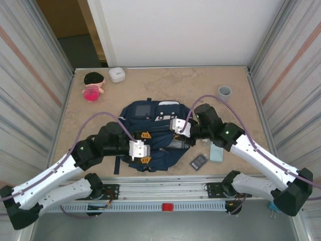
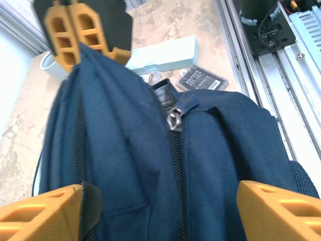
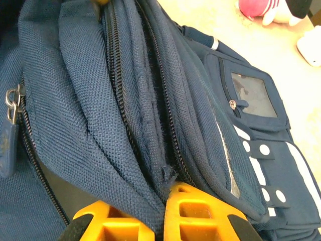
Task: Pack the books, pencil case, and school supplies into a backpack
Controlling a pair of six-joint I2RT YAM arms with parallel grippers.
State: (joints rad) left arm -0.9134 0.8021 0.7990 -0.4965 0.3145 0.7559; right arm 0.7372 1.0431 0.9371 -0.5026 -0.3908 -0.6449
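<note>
The large navy blue fabric backpack [image 1: 150, 113] with white patches lies in the middle of the beige counter [image 1: 165, 83]. The right jaws are pressed together on a fold of its fabric beside a zip, and the orange fingers [image 3: 195, 213] squeeze the cloth between them. The left jaws stand wide apart. The top of the backpack lies between their orange fingers [image 2: 278, 211], and nothing is pinched. The long flat pale teal pencil case [image 1: 216, 153] and the small dark grey gridded rectangle [image 1: 198, 161] lie on the counter, just to the right of the backpack.
</note>
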